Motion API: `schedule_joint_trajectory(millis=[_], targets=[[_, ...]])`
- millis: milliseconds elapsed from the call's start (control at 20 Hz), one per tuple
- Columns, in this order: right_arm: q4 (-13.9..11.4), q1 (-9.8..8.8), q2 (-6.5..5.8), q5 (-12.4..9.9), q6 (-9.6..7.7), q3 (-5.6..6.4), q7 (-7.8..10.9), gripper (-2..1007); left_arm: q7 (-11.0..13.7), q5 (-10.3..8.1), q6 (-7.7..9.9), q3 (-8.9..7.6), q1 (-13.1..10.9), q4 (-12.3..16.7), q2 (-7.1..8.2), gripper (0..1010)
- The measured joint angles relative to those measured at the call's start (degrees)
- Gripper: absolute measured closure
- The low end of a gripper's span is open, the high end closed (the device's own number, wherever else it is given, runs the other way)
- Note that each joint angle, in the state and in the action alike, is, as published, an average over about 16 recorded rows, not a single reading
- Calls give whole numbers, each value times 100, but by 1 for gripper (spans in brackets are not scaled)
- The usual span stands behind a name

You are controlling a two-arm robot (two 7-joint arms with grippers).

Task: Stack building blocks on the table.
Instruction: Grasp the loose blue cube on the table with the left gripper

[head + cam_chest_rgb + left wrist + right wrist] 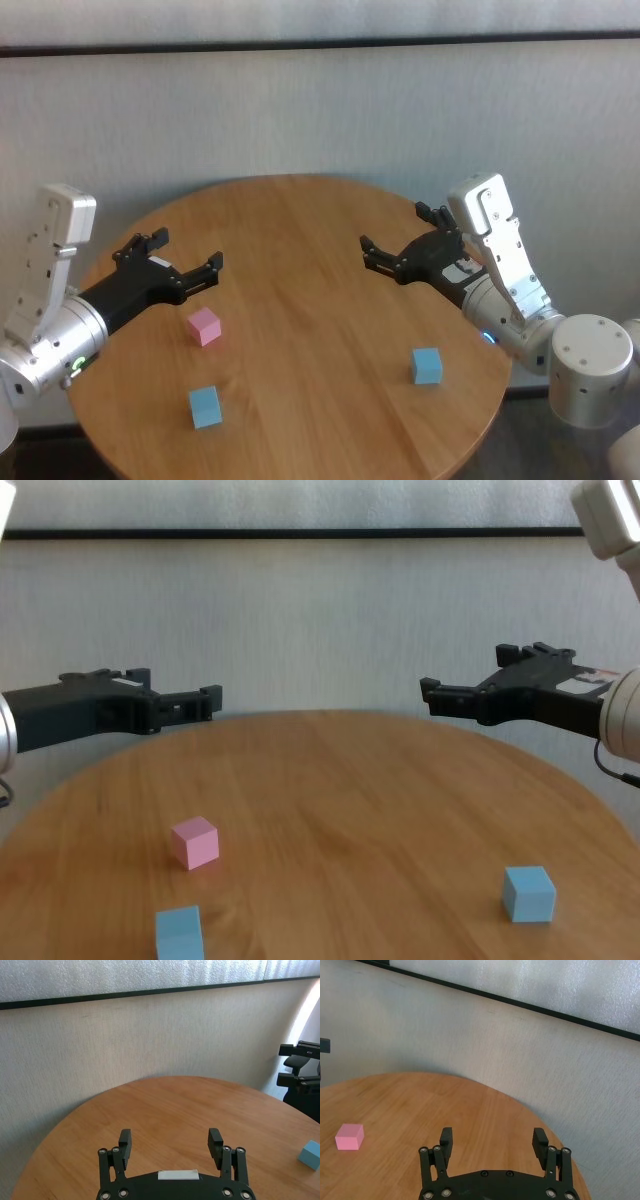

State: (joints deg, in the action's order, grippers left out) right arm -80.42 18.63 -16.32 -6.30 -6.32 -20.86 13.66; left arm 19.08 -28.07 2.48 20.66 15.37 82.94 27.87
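Observation:
Three building blocks lie apart on the round wooden table (310,220). The pink one (204,326) sits left of centre, with a light blue one (205,407) just in front of it near the table's front edge. Another light blue block (427,366) rests at the front right. My left gripper (188,250) hovers open and empty above the table's left side, behind the pink block. Over the right side, my right gripper (395,228) is also open and empty, well behind the right blue block. The pink block (349,1137) also shows in the right wrist view.
A pale textured wall (320,110) stands close behind the table. The table's round edge (470,440) curves off at the front right, beside my right arm's base joint (590,365). Bare wood lies between the two grippers.

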Motion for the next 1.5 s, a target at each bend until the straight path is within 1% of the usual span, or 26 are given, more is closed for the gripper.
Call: schedule_joint_trajectory(millis=[1500], targets=[[0,0,0,0,0,0,0,1,0,0,0,0,0,0,0,8]])
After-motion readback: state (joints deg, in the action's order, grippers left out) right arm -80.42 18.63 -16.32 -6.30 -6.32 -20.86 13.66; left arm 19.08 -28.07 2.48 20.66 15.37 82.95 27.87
